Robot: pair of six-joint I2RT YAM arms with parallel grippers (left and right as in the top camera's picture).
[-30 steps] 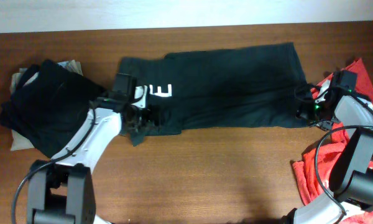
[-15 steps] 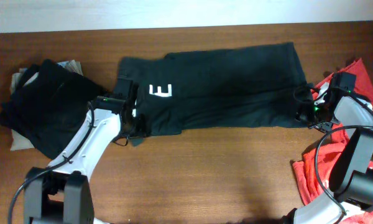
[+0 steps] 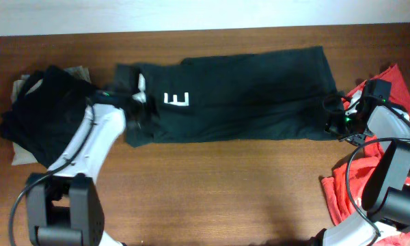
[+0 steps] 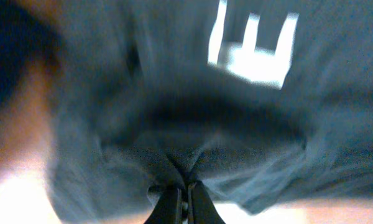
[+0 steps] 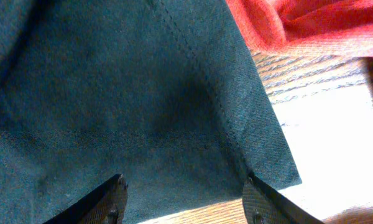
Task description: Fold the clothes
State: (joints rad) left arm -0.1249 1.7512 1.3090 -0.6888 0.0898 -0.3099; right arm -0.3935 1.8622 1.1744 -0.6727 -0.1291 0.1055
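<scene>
The clothes are chiefly a black T-shirt [image 3: 246, 92] with white lettering [image 3: 176, 99], spread lengthwise across the table. My left gripper [image 3: 138, 116] is at the shirt's left end. In the left wrist view, which is blurred by motion, the gripper [image 4: 186, 190] is shut on a bunched fold of the black T-shirt [image 4: 174, 124], with the lettering [image 4: 252, 53] ahead of it. My right gripper [image 3: 335, 117] hovers open over the shirt's lower right corner [image 5: 261, 162]. Its fingers [image 5: 115, 196] straddle the hem without gripping. A red shirt [image 3: 389, 85] lies at the right edge.
A heap of dark clothes [image 3: 48, 116] on a beige cloth [image 3: 19, 154] sits at the left. More red fabric [image 3: 342, 195] lies at the front right beside the right arm's base. Bare wooden table [image 3: 225, 184] stretches along the front.
My left gripper has shut on the shirt's left end and drawn it up and to the left, straightening the lower left flap. The right arm has not moved.
</scene>
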